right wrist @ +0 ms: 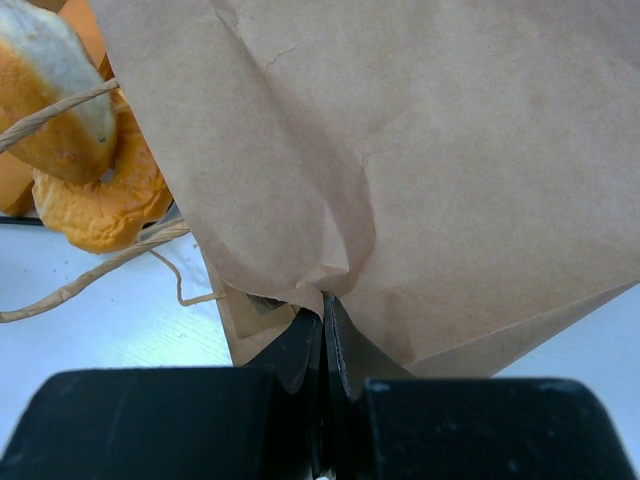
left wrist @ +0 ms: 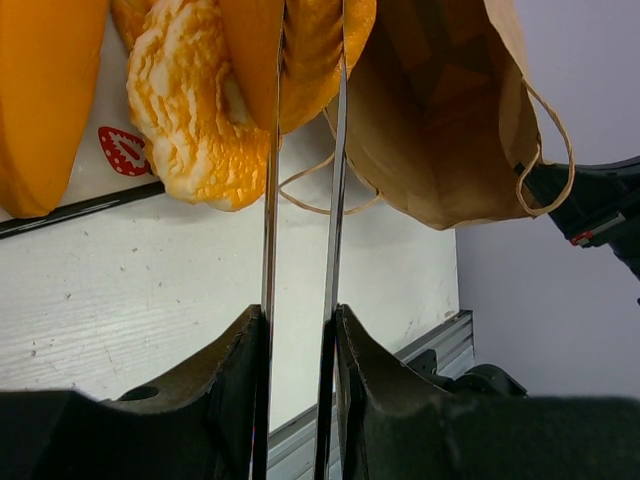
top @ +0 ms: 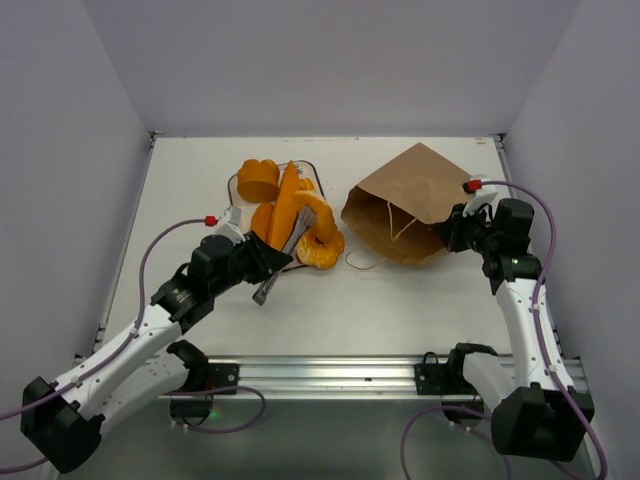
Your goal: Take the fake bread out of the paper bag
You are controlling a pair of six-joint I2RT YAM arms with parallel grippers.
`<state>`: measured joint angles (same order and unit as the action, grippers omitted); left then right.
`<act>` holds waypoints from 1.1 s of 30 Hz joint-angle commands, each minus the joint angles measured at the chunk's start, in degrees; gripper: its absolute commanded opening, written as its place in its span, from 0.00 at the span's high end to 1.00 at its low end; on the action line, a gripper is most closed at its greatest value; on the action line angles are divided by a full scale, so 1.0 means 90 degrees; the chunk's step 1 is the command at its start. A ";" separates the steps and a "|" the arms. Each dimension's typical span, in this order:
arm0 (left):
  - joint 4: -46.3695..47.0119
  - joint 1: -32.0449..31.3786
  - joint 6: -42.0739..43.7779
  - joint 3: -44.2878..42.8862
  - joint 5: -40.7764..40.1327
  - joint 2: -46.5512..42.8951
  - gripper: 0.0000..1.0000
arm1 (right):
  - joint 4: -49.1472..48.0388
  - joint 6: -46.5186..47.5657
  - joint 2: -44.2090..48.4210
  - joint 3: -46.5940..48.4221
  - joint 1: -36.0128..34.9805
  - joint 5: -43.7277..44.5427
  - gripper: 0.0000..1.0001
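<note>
Several glossy orange fake breads (top: 290,215) lie piled left of the brown paper bag (top: 415,200), which lies on its side with its mouth towards them. My left gripper (top: 268,258) is shut on silver tongs (top: 285,255). In the left wrist view the left gripper (left wrist: 300,312) holds the tongs (left wrist: 272,200), whose two arms reach up on either side of one bread (left wrist: 310,60). My right gripper (top: 447,232) is shut on the bag's near edge; the right wrist view shows the right gripper (right wrist: 325,300) pinching creased paper of the bag (right wrist: 430,150). Nothing inside the bag shows.
The breads rest on a white tray printed with red strawberries (left wrist: 100,170). One of the bag's twisted paper handles (top: 362,262) trails onto the table between bag and breads. A metal rail (top: 330,375) runs along the near edge, and walls close in the left, right and far sides.
</note>
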<state>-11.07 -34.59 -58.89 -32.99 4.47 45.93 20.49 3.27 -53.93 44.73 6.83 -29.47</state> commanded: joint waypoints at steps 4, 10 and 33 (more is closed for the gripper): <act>-0.0049 0.0200 0.0118 -0.0075 0.0099 -0.0347 1.00 | -0.0109 0.0037 0.0104 -0.0009 0.0061 0.0004 1.00; -0.0215 0.0298 0.0079 0.0062 0.0060 -0.0445 1.00 | -0.0109 0.0037 0.0114 0.0001 0.0061 0.0013 1.00; -0.0752 0.0376 -0.0233 0.0677 -0.0165 -0.1050 0.89 | -0.0099 0.0037 0.0094 -0.0009 0.0061 -0.0016 1.00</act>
<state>-15.05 -31.88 -59.81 -28.18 4.14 37.60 20.49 3.27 -53.93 44.71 7.16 -29.50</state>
